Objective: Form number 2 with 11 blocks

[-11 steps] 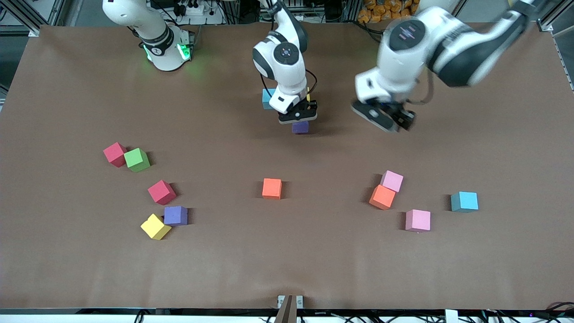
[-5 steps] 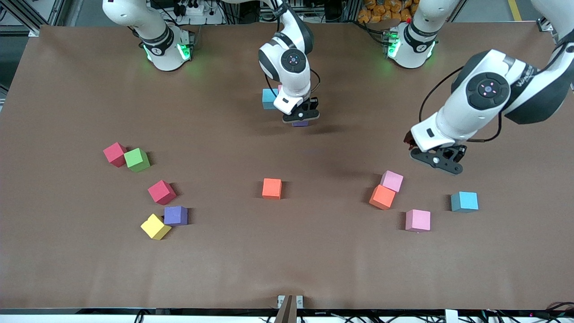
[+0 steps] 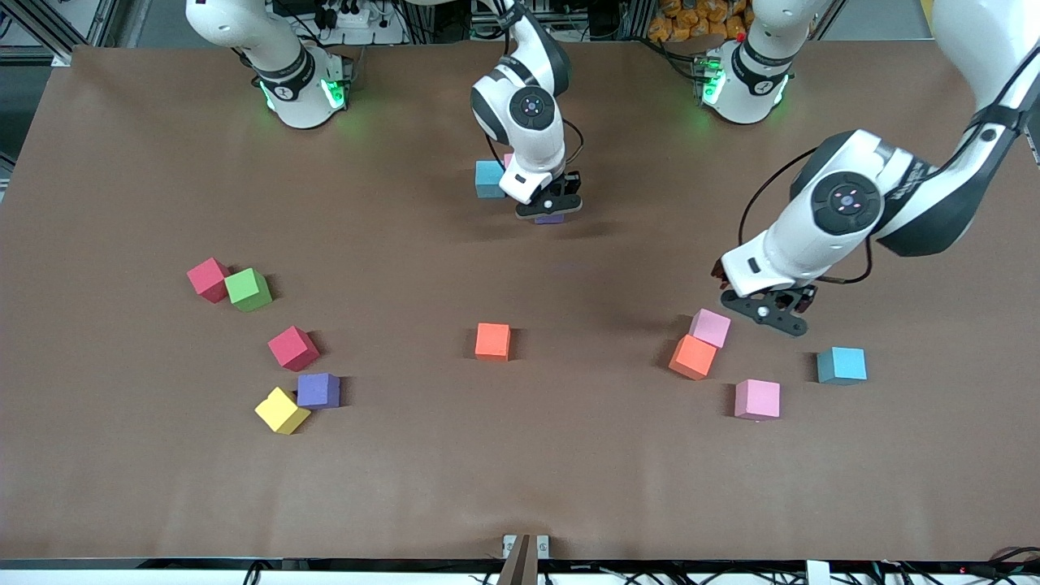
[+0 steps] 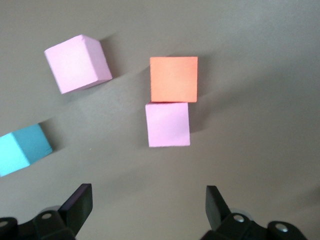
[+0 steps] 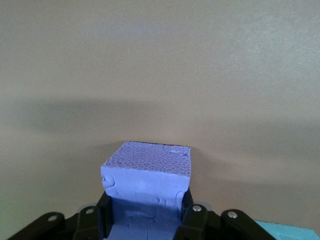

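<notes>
Nearest the desk point(image 3: 520, 487) front edge, toward the right arm's end: yellow block point(image 3: 281, 411) touching purple block point(image 3: 318, 391); farther back, red block point(image 3: 292, 348), then second red block point(image 3: 208, 279) against a green cube point(image 3: 249, 289). Mid-desk: lone orange block point(image 3: 492, 341). Toward the left arm's end: pink block point(image 3: 757, 399), blue block point(image 3: 842, 365), orange block point(image 4: 173, 78) touching second pink block point(image 4: 168, 124). Over that pair: left tool point(image 4: 145, 205), spread wide, empty. Toward the back edge: right tool point(image 3: 550, 205), clamped narrow on a held purple block point(image 5: 147, 175), low beside a placed blue block point(image 3: 488, 179). Risks, as judged: pink-orange contact dragging the orange neighbour during a grasp; held cube bumping the placed blue one on release.
</notes>
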Available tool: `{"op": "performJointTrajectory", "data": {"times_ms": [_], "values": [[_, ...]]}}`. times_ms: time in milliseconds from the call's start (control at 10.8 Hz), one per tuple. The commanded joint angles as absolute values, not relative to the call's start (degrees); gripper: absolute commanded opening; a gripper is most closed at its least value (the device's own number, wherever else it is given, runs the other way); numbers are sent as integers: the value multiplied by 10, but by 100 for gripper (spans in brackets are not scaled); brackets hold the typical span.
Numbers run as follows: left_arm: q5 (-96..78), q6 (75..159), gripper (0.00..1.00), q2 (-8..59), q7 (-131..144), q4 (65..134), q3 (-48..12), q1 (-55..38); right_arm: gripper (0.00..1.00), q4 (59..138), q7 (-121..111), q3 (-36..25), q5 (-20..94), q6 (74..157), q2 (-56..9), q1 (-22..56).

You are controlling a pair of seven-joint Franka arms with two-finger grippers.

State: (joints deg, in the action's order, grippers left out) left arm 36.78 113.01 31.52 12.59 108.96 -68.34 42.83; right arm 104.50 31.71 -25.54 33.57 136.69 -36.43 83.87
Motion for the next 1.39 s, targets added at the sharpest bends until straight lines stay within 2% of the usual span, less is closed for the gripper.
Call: {"op": "performJointTrajectory", "data": {"times_ms": [0, 92, 277, 647, 924, 1016, 1109, 1293], "values": [[362, 1162, 100, 315, 127, 1073, -620, 360, 36, 1057, 301, -258, 354, 1385, -366, 849], [359, 1173, 100, 316, 127, 1070, -595, 334, 35, 1058, 301, -258, 354, 1385, -366, 850], [366, 1181, 100, 324, 126, 1064, -583, 318, 35, 1066, 288, -258, 354, 1385, -366, 851], [424, 1222, 100, 382, 127, 1050, -563, 310, 35, 1070, 286, -258, 354, 1377, -362, 850], [427, 1236, 100, 384, 127, 1027, -506, 243, 37, 1073, 287, -258, 354, 1380, -363, 852], [425, 1236, 100, 384, 128, 1020, -485, 220, 62, 1073, 287, -258, 354, 1379, -363, 851], [425, 1237, 100, 385, 128, 1013, -466, 202, 100, 1072, 292, -258, 354, 1378, -360, 851], [428, 1237, 100, 393, 127, 1012, -452, 194, 100, 1068, 294, -259, 356, 1363, -351, 846]]}}
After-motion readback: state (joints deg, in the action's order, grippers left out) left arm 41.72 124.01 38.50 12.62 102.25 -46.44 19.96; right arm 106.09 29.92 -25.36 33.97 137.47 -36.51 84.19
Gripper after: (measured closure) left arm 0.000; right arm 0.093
